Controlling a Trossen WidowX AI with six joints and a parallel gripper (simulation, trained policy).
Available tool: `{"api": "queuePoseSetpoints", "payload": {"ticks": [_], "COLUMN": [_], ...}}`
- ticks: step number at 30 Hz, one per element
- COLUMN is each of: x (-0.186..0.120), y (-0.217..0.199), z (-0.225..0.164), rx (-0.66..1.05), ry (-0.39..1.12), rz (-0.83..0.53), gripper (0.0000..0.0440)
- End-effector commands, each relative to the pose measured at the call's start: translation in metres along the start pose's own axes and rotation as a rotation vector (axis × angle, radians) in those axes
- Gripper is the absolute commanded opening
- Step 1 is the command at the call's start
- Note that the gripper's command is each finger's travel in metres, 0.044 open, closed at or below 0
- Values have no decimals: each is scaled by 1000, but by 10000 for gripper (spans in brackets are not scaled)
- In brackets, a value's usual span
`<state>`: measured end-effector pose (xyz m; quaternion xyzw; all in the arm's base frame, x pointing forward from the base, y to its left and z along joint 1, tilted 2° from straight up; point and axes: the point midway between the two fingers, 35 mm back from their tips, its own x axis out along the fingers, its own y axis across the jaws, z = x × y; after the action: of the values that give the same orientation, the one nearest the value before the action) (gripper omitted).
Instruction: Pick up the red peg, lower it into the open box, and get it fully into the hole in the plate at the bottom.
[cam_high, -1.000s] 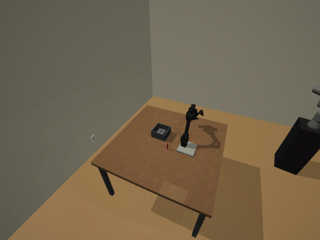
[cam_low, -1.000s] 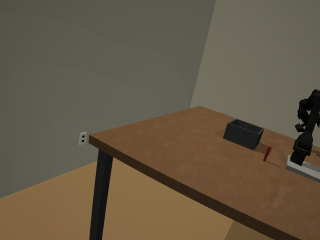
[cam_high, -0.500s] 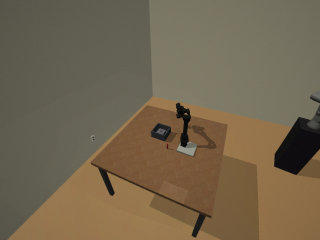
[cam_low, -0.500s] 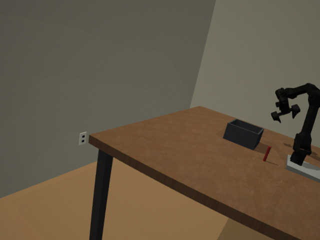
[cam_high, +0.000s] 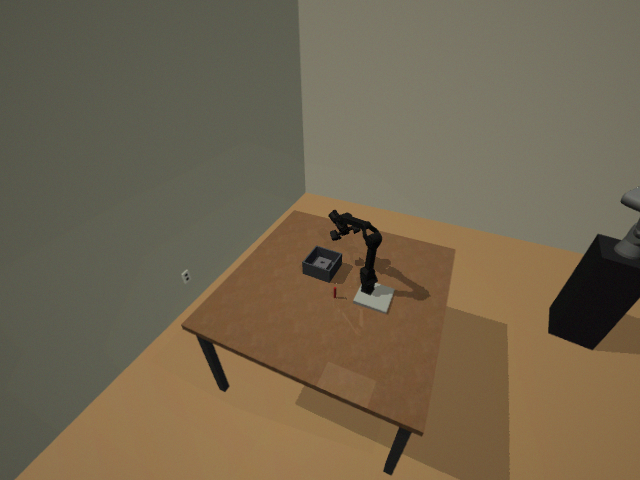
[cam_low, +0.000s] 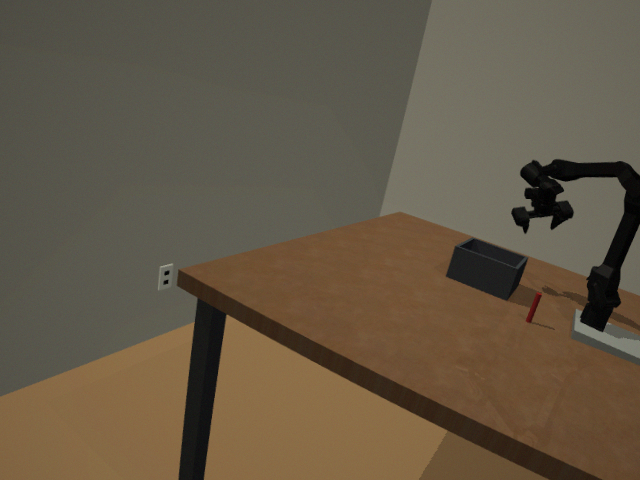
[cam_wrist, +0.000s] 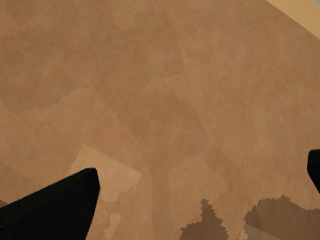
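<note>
Red peg (cam_high: 334, 292) (cam_low: 534, 307) stands upright on the brown table (cam_high: 279, 320) (cam_low: 361, 320) (cam_wrist: 150, 60), outside the box and apart from the white base plate (cam_high: 379, 304) (cam_low: 610, 343) under the arm. Beyond the peg sits the open dark box (cam_high: 316, 270) (cam_low: 483, 272), a pale plate (cam_high: 327, 259) with a hole at its bottom. The gripper (cam_high: 345, 234) (cam_low: 539, 229) (cam_wrist: 203, 170) hangs above the table, fingers spread wide, nothing between them. Farther back rises a pale wall (cam_high: 465, 113) (cam_low: 542, 93).
</note>
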<state>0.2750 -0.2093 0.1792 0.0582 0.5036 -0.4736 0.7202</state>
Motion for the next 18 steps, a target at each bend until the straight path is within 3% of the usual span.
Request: {"api": "queuePoseSetpoints", "payload": {"ticks": [1,18], "x": [-23,-120], "y": [24,98], "z": [-17,-128], "rx": [-7,-54], "ry": [4,139], "rz": [69,315], "gripper": [440,440]}}
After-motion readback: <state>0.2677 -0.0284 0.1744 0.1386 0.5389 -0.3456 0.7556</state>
